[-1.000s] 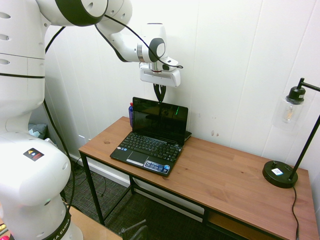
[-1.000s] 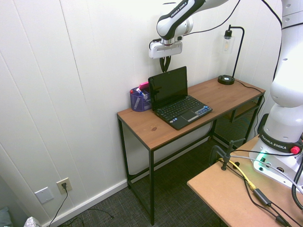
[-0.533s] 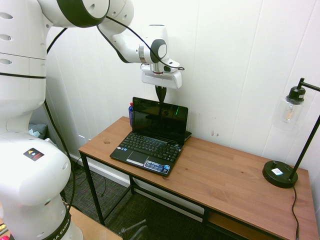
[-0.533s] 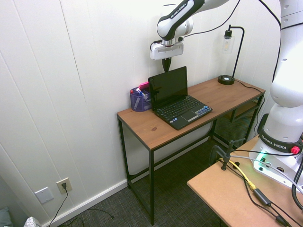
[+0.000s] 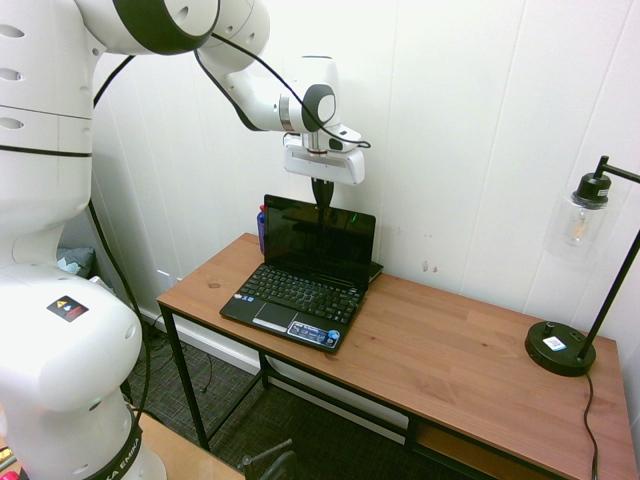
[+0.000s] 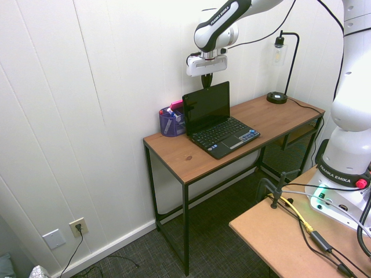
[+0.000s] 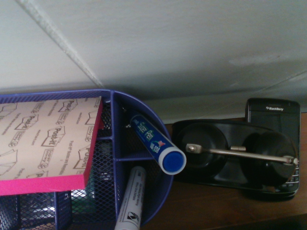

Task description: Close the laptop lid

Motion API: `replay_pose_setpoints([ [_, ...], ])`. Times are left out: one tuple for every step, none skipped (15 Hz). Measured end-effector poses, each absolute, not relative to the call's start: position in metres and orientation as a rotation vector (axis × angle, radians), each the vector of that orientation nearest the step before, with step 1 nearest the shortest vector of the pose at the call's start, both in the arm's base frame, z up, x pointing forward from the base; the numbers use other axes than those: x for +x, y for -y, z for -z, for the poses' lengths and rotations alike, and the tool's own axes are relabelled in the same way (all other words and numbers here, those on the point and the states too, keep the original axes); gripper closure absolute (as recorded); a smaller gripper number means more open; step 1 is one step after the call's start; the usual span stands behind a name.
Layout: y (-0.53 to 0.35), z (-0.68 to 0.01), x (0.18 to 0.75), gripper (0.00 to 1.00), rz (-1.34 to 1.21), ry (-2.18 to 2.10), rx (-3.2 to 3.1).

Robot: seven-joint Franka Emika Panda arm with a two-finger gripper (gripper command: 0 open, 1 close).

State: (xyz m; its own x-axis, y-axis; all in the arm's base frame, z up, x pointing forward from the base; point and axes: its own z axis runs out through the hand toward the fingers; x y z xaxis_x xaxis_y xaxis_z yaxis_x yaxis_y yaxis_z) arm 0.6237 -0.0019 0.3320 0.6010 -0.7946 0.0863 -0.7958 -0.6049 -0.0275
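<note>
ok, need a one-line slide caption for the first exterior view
Shut gripper poised just above the open laptop lid on a wooden desk, black lamp at the far end.

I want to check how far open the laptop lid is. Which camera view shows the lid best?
The first exterior view: the laptop lid faces the camera, upright above the keyboard, just beneath the gripper. The second exterior view shows the lid smaller and at an angle. The wrist view shows none of it, only a blue mesh organizer and, beside it, a phone and a black case.

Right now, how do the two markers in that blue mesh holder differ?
The blue-capped marker leans across its compartment of the mesh holder, cap up, with a blue printed barrel. The white marker sits in a different compartment, and its barrel is white with black print. Both are slim and tilted, not upright.
</note>
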Motion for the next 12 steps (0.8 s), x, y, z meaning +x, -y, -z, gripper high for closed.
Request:
replay_pose_setpoints([
  [0.005, -0.328, 0.619, 1.0, -0.139, 1.4, 2.795],
  [0.009, -0.322, 0.614, 1.0, -0.134, 1.414, 2.79],
  [0.014, -0.317, 0.607, 1.0, -0.128, 1.432, 2.783],
  [0.02, -0.312, 0.6, 1.0, -0.119, 1.447, 2.774],
  [0.027, -0.309, 0.593, 1.0, -0.115, 1.463, 2.765],
  [0.031, -0.306, 0.586, 1.0, -0.113, 1.483, 2.761],
  [0.036, -0.304, 0.58, 1.0, -0.106, 1.497, 2.76],
  [0.04, -0.302, 0.574, 1.0, -0.101, 1.506, 2.757],
  [0.044, -0.299, 0.567, 1.0, -0.09, 1.517, 2.752],
  [0.049, -0.296, 0.56, 1.0, -0.079, 1.529, 2.746],
  [0.053, -0.292, 0.554, 1.0, -0.069, 1.538, 2.739],
  [0.057, -0.288, 0.548, 1.0, -0.054, 1.547, 2.732],
])
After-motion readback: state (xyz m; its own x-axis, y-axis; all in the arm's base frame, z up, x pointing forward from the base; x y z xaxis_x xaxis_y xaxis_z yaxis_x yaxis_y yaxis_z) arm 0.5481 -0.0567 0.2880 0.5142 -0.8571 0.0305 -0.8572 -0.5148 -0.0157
